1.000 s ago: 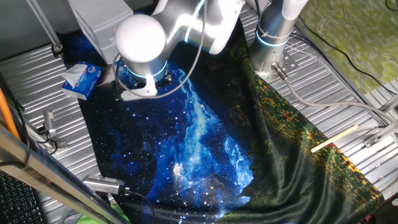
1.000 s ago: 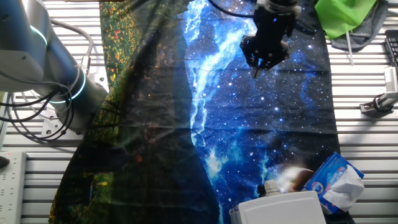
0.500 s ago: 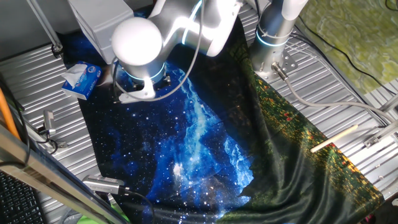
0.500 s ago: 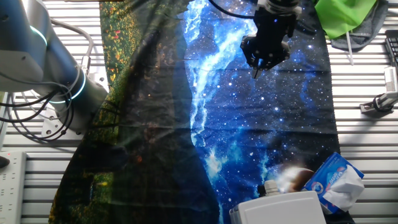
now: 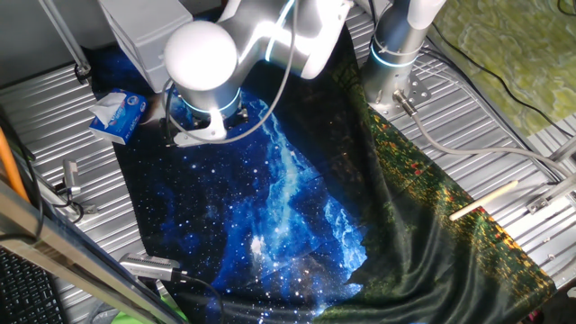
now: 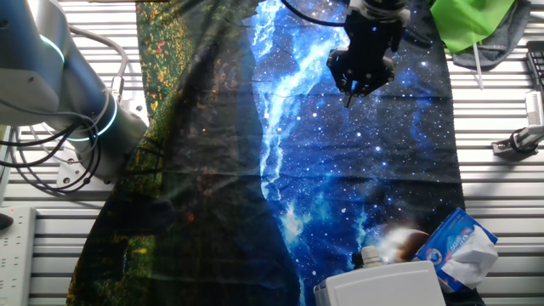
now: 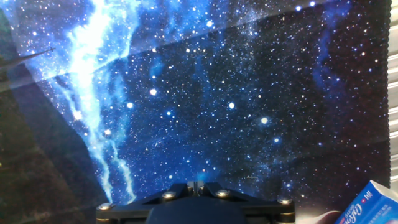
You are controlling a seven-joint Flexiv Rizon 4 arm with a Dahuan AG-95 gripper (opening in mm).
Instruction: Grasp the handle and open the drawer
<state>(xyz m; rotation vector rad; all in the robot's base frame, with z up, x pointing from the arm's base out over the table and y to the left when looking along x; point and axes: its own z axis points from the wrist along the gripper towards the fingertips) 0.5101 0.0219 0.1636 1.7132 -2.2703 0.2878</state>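
One pale grey-white, flat-sided boxy drawer unit (image 5: pixel 144 34) sits at the edge of the blue star-printed cloth (image 5: pixel 261 216), its handle a small knob sticking out from its front, with a small blue-and-white carton (image 5: pixel 117 115) just beside it. Step in hand looks like the approach: the black two-finger gripper (image 6: pixel 351 92) hangs over the cloth, well apart from the unit, touching nothing, and the jaws are closed. Next move calls for travelling to the unit's front, reaching the handle and lining the fingers up on it.
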